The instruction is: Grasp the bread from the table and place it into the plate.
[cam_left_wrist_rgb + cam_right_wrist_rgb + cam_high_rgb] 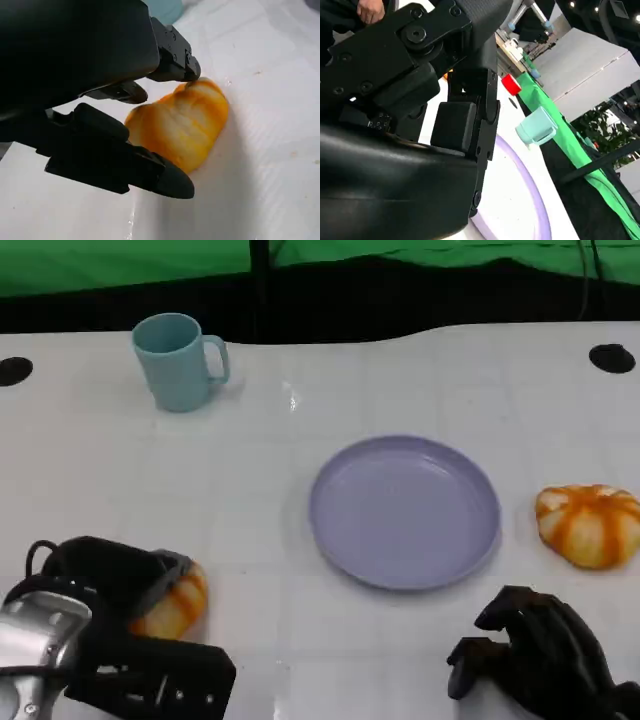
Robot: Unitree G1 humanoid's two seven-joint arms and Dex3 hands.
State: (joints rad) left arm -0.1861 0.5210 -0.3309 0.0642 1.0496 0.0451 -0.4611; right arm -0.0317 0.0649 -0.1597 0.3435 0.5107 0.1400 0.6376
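Left wrist view: left robot hand [131, 131] brackets the orange-glazed, ridged bread roll [181, 123] on the white counter [280, 150], well left of the lilac plate [404, 510]; looks light, soft, squashable—grip its flanks gently.

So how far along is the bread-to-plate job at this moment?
Early. Nothing is done: the purple plate holds no bread. In hand: the left hand has fingers on either side of an orange bread roll lying on the table. Left: lifting and placing it. A second roll lies right of the plate, near the right hand.
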